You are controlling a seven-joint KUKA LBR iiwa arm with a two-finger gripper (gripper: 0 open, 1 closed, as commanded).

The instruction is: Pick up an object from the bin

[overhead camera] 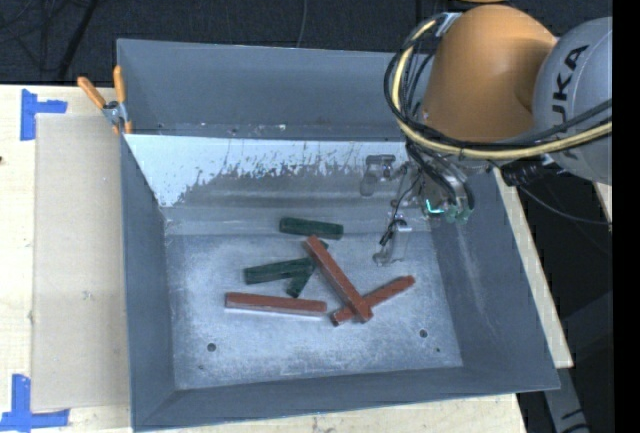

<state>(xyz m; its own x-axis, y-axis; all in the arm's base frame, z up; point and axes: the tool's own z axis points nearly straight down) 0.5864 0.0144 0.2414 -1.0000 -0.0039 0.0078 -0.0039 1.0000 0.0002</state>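
Grey bin (300,96), floor speckled white. Red-brown sticks (275,303), dark green sticks (310,227). Orange cover (480,71) on arm.

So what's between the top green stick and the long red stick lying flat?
Another green stick lies there, as the camera view shows.

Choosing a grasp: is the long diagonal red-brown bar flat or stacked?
Stacked: the diagonal bar lies over a dark green bar, crossing a shorter red-brown bar.
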